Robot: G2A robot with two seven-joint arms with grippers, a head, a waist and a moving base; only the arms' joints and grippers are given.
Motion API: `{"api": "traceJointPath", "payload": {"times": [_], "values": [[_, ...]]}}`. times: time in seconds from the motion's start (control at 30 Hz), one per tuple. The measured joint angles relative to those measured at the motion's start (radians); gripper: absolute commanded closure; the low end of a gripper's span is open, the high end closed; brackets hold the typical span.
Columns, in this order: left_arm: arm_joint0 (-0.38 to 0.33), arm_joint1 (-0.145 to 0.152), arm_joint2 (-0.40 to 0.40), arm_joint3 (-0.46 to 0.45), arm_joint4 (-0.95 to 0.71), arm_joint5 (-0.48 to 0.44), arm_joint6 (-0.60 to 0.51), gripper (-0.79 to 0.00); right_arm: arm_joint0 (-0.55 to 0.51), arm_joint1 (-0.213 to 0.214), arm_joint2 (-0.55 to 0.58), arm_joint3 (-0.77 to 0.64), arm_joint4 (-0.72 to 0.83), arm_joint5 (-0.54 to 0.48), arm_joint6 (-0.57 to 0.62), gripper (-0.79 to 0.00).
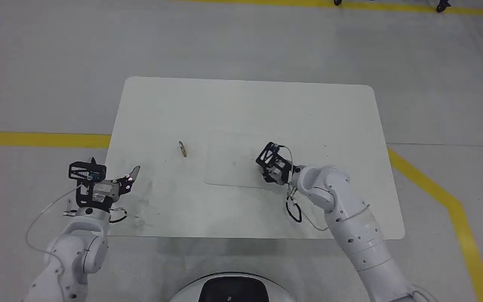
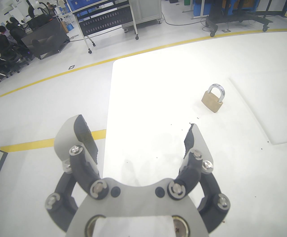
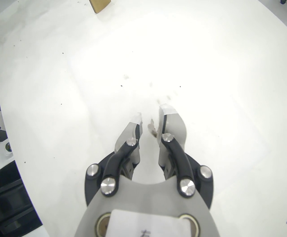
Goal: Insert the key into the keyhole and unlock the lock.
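Observation:
A brass padlock [image 1: 181, 148] with a silver shackle lies on the white table [image 1: 249, 106], left of centre; it is also visible in the left wrist view [image 2: 213, 98]. My left gripper [image 2: 135, 125] hangs open over the table's left edge [image 1: 130, 180], short of the padlock, with nothing between its fingers. My right gripper [image 3: 151, 113] is low over the table's middle [image 1: 266, 160], its fingers narrowly apart. A small brownish key [image 3: 153, 129] sits between them, against one finger [image 3: 167, 116], with a gap to the other. A corner of the padlock [image 3: 99, 5] shows far ahead.
A thin white mat [image 2: 257, 116] lies on the table's middle, its edge just beyond the padlock. Small dark specks dot the surface. Yellow floor lines [image 1: 53, 140] run past the table. Carts and desks stand far off in the room.

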Motion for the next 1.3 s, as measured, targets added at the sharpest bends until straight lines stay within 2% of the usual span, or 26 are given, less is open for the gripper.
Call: {"api": "traceJointPath", "payload": {"times": [0.23,0.63,0.87,1.07,1.3], "values": [[0.0,0.0,0.0,0.0,0.0,0.0,0.0,-0.785,0.016,0.005,0.002,-0.009,-0.005,-0.025,0.023,0.0],[0.0,0.0,0.0,0.0,0.0,0.0,0.0,-0.785,-0.051,0.028,0.069,-0.167,-0.017,-0.064,-0.015,0.0],[0.0,0.0,0.0,0.0,0.0,0.0,0.0,-0.785,-0.092,0.027,0.126,-0.183,0.178,-0.016,-0.151,0.0],[0.0,0.0,0.0,0.0,0.0,0.0,0.0,-0.785,-0.088,0.021,0.12,-0.133,0.377,-0.058,-0.212,0.0],[0.0,0.0,0.0,0.0,0.0,0.0,0.0,-0.785,-0.087,0.021,0.122,-0.124,0.395,-0.058,-0.217,0.0]]}}
